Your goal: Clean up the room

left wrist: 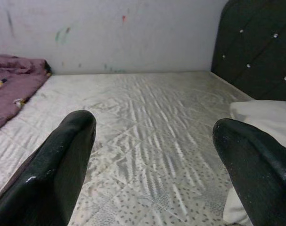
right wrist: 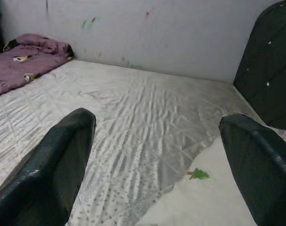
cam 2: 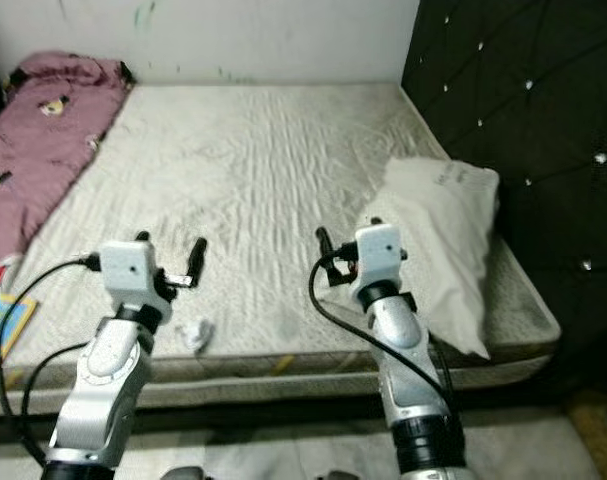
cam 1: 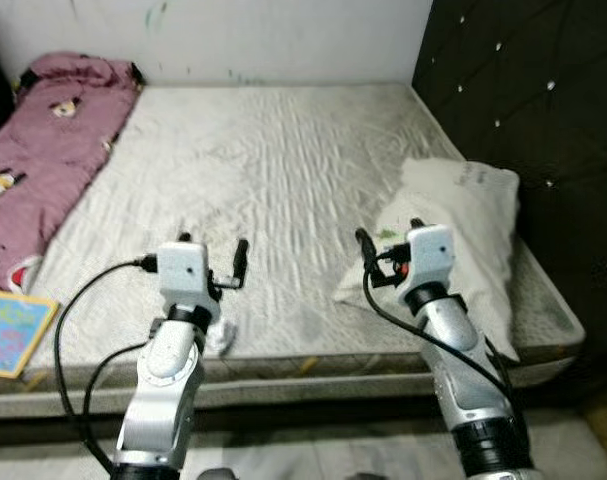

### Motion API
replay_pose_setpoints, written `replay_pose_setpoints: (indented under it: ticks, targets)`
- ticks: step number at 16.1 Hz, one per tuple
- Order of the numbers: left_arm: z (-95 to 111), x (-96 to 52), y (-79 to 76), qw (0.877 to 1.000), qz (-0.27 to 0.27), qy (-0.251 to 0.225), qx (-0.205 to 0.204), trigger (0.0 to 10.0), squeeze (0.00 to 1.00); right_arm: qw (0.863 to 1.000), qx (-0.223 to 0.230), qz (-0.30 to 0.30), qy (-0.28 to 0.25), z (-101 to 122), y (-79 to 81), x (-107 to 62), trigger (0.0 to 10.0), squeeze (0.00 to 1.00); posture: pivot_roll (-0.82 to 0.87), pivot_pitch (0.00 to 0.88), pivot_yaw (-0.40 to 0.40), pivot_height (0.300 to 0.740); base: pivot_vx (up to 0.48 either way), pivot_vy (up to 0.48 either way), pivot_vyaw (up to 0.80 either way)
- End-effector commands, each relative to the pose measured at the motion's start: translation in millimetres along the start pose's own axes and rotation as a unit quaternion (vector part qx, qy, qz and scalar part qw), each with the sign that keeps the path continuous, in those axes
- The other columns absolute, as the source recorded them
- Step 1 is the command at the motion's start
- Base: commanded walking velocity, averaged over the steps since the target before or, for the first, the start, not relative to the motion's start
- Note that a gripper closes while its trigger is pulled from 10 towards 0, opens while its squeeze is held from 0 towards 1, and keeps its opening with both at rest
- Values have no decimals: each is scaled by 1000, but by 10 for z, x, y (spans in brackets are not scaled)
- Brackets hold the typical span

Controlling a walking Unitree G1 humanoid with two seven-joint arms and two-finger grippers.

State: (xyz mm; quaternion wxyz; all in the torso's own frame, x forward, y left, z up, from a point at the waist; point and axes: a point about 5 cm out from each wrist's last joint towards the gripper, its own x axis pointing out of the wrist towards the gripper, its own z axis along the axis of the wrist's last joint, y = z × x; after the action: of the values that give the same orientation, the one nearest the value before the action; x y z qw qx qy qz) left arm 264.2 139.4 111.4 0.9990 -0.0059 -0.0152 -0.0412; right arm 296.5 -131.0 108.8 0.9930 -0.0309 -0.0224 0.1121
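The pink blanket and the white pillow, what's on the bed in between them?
Just a small crumpled white scrap near the front edge; the rest is bare mattress. In the left eye view, the pink blanket lies on the left, the white pillow on the right, wrinkled grey-white quilting between.

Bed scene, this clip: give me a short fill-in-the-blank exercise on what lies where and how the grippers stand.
1. The white pillow lies beside the dark ____ headboard.
2. The blanket on the robot's left side of the mattress is ____ in colour.
3. The left gripper and right gripper both have their fingers ____.
4. A crumpled white scrap lies near the mattress's ____ edge.

Missing words: tufted; pink; open; front
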Motion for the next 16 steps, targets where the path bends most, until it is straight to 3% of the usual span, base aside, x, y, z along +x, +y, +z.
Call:
replay_pose_setpoints:
  ticks: [1, 13, 16]
  targets:
    - [-11, -8, 60, 1000, 12, 8, -4, 10000, 0, 1000, 3, 6, -1, 18, 54, 22, 10000, 0, 101, 0, -19, 740, 0, 0, 0]
    - [-18, -9, 52, 1000, 16, 9, -10, 10000, 0, 1000, -2, 10, 10, -15, 41, 3, 10000, 0, 100, 0, -29, 740, 0, 471, 0]
    - [17, -10, 66, 1000, 18, -8, 5, 10000, 0, 1000, -2, 14, 10, -13, 55, 11, 10000, 0, 103, 0, -29, 740, 0, 0, 0]
